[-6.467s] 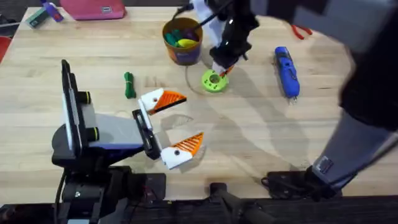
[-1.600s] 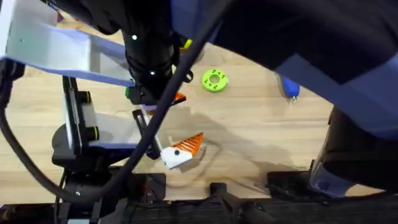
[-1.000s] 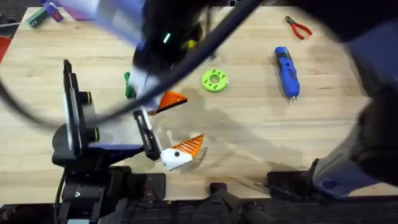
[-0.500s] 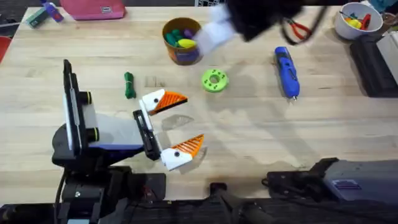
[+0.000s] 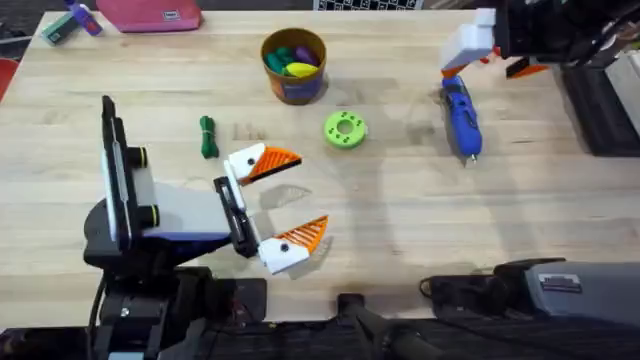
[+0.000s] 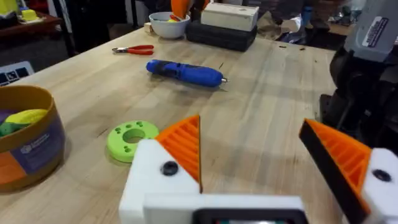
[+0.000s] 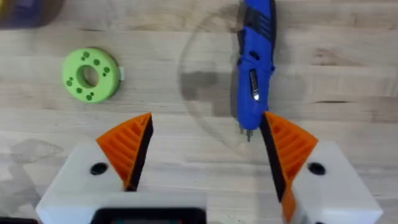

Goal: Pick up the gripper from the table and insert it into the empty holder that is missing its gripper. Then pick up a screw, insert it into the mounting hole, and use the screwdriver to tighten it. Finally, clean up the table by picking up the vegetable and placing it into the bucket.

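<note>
Orange-brown, with a purple label, the bucket stands at the far middle of the table and holds toy pieces in green, yellow and purple; what each piece is cannot be made out. In the left wrist view the bucket is cut by the frame edge, with something yellow showing inside.

Going left to right across the overhead view: the vegetable lies on the wood, well short of the bucket and just beside the left gripper. That gripper rests low over the table with its two orange-tipped white mounts spread wide and nothing between them; both mounts carry an orange tip, seen also in the left wrist view. Next comes a green disc, lying flat between the bucket and the screwdriver, which lies alone on the right part of the table.

At the far right the right gripper hangs above the screwdriver's far end, partly blurred and cut by the frame. Its wrist view shows the orange tips wide apart and empty, with the screwdriver below. A white bowl in the left wrist view holds yellow and orange bits, too small to identify.
</note>
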